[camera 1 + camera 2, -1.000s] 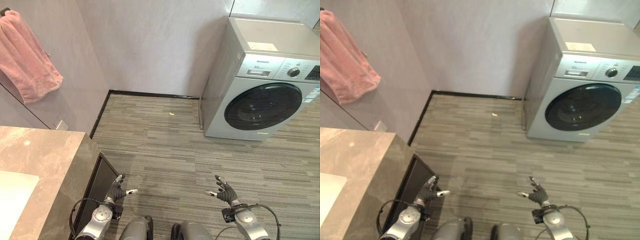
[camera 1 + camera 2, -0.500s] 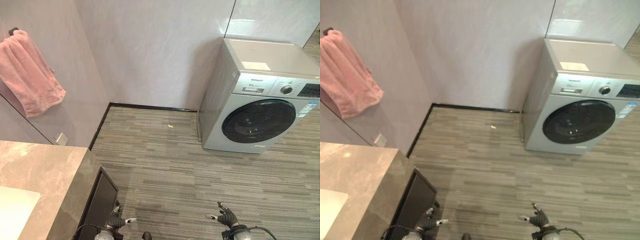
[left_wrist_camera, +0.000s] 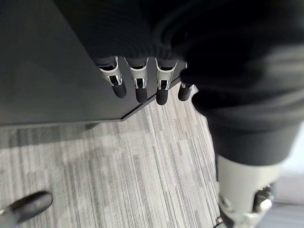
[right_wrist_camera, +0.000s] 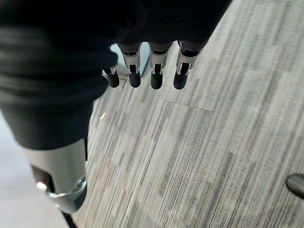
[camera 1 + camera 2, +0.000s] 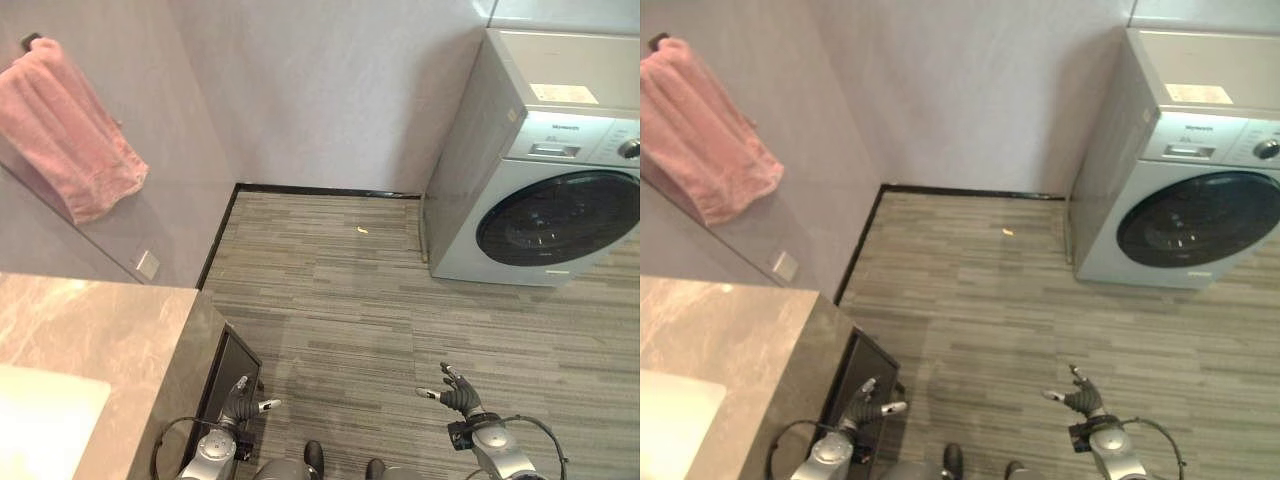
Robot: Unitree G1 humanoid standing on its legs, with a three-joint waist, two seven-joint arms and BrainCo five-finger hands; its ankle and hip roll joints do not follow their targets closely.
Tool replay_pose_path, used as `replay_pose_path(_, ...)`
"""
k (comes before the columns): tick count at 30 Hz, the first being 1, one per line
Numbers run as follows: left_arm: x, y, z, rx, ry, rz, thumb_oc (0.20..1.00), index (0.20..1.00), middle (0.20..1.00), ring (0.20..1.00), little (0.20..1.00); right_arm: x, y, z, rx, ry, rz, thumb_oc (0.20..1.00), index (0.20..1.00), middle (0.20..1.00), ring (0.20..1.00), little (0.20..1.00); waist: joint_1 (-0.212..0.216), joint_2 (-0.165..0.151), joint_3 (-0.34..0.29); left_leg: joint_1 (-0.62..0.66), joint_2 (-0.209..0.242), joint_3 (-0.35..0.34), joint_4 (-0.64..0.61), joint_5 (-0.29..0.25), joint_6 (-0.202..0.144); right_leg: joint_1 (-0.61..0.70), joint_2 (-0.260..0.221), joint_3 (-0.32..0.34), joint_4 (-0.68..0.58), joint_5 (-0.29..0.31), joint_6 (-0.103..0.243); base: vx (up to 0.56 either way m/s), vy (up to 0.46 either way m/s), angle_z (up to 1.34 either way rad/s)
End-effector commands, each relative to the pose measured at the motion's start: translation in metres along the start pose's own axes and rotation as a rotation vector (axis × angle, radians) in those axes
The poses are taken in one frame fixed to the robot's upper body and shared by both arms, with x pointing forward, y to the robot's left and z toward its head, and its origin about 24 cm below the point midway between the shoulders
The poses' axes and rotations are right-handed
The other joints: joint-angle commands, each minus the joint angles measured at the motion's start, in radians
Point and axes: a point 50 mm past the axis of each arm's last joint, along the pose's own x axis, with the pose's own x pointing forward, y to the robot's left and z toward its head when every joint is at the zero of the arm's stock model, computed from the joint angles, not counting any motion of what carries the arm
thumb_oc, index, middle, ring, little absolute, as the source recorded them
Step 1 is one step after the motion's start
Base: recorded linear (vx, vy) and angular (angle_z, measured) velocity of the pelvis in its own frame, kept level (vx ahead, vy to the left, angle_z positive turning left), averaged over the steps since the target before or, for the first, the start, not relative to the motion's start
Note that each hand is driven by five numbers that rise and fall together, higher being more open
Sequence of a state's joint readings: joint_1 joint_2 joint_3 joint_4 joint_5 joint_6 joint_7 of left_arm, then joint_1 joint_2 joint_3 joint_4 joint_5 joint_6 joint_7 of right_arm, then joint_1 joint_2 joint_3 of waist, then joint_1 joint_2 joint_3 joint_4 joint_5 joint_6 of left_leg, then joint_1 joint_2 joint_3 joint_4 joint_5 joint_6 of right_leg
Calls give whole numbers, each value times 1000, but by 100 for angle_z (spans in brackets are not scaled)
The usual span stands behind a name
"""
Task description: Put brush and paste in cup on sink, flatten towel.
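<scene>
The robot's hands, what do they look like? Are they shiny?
Yes. The left hand and right hand sit on silver-grey arms. Their fingers are silver with dark tips, and a dark ribbed cover wraps the back of each hand and the wrist.

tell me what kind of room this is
Most likely a bathroom or laundry room: a pink towel hangs on the wall, a front-loading washing machine stands in the corner, and a marble counter with a white sink sits beside the robot.

Towel (image 5: 75,130) on left wall, counter (image 5: 90,330) below, washing machine (image 5: 545,170) right.
</scene>
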State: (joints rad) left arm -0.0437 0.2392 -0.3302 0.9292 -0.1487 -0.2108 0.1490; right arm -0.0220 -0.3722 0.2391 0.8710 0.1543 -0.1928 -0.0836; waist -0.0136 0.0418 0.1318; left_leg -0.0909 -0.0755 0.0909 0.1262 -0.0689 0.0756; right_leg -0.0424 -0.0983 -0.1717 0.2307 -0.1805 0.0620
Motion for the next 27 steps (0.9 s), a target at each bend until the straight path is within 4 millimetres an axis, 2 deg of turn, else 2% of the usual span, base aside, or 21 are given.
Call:
replay_pose_path(1,1,17,8,53,-56,20,1000,1000,1000,1000,1000,-1,-2,11,36,-73,-9,1000,1000,1000,1000,1000,4,-43,-22,-7,-5,-8,111,-75,-28,-36,-81,68,88,130,100,24,147,-13)
replay_pose_path(3,1,18,6,64,-49,20,1000,1000,1000,1000,1000,0,0,13,29,-84,1,1000,1000,1000,1000,1000,-8,-36,-5,22,-14,-11,105,-80,-8,-89,-81,106,197,202,99,32,156,-1)
replay_pose_path(4,1,19,5,67,-45,23,1000,1000,1000,1000,1000,1,1,16,27,-96,4,1000,1000,1000,1000,1000,-13,-31,7,37,-14,-13,95,-75,0,-124,-67,126,251,223,95,61,131,5)
replay_pose_path(5,0,18,3,69,-40,18,1000,1000,1000,1000,1000,1,0,20,24,-114,6,1000,1000,1000,1000,1000,-25,-18,14,64,-10,-19,77,-63,2,-170,-34,134,297,215,93,102,90,-7)
replay_pose_path(6,-1,16,2,83,-37,10,1000,1000,1000,1000,1000,0,0,20,26,-121,8,1000,1000,1000,1000,1000,-43,-15,13,83,-17,-37,62,-49,-1,-193,16,160,280,190,88,187,51,-10)
replay_pose_path(7,-1,19,2,83,-34,21,1000,1000,1000,1000,1000,-2,1,23,36,-142,13,1000,1000,1000,1000,1000,-42,-20,8,108,-25,-27,35,-49,-6,-201,-3,115,193,187,86,144,1,-4)
replay_pose_path(8,-1,19,2,83,-34,20,1000,1000,1000,1000,1000,-2,1,23,36,-142,13,1000,1000,1000,1000,1000,-43,-19,9,111,-24,-28,34,-49,-6,-198,-3,113,191,188,86,199,-49,36)
replay_pose_path(9,-1,19,-2,73,-20,28,1000,1000,1000,1000,1000,-2,-1,23,33,-150,11,1000,1000,1000,1000,1000,-46,-25,5,131,-21,-21,14,-67,-14,-208,-34,76,50,212,94,183,-92,33)
replay_pose_path(10,-1,20,-3,67,-19,33,1000,1000,1000,1000,1000,-3,0,24,31,-156,16,1000,1000,1000,1000,1000,-53,-30,4,142,-25,-31,6,-64,-22,-230,-33,101,-10,242,106,186,-91,21)
replay_pose_path(11,-1,19,-3,67,-19,33,1000,1000,1000,1000,1000,-3,0,24,30,-155,16,1000,1000,1000,1000,1000,-52,-28,5,145,-23,-32,5,-65,-23,-226,-31,100,-14,243,106,197,-126,-8)
replay_pose_path(12,-1,19,-2,58,-17,37,1000,1000,1000,1000,1000,-3,0,24,19,-157,22,1000,1000,1000,1000,1000,-54,-37,7,162,-25,-42,7,-64,-33,-236,-45,116,-73,296,126,187,-132,5)
replay_pose_path(13,-1,19,-2,57,-17,39,1000,1000,1000,1000,1000,-4,1,24,12,-157,27,1000,1000,1000,1000,1000,-55,-40,5,172,-23,-50,3,-65,-38,-233,-43,123,-96,307,131,183,-133,13)
replay_pose_path(14,-1,19,-3,57,-17,39,1000,1000,1000,1000,1000,-4,1,24,12,-157,27,1000,1000,1000,1000,1000,-55,-39,5,173,-22,-50,3,-65,-38,-231,-42,122,-97,307,131,214,-191,18)
replay_pose_path(15,-1,18,-2,67,-20,33,1000,1000,1000,1000,1000,-6,2,17,14,-135,33,1000,1000,1000,1000,1000,-55,-52,-15,194,-12,-70,-2,-68,-52,-191,-29,133,-144,303,122,219,-222,17)
replay_pose_path(16,0,16,-2,77,-18,30,1000,1000,1000,1000,1000,-7,2,14,11,-124,31,1000,1000,1000,1000,1000,-54,-55,-29,193,-3,-83,7,-56,-61,-171,-11,154,-141,297,112,220,-223,34)
replay_pose_path(18,0,15,-2,82,-17,27,1000,1000,1000,1000,1000,-8,2,11,12,-117,31,1000,1000,1000,1000,1000,-53,-56,-38,195,7,-96,15,-51,-69,-156,5,156,-136,289,103,155,-175,59)
replay_pose_path(20,3,14,2,74,-20,28,1000,1000,1000,1000,1000,-9,-2,9,5,-110,27,1000,1000,1000,1000,1000,-53,-55,-50,201,35,-134,24,-45,-86,-131,24,114,-119,257,83,227,-266,65)
replay_pose_path(27,5,13,3,76,-8,35,1000,1000,1000,1000,1000,-10,-7,11,-24,-121,26,1000,1000,1000,1000,1000,-51,-60,-60,201,89,-189,11,6,-124,-126,53,60,-87,194,45,133,-147,24)
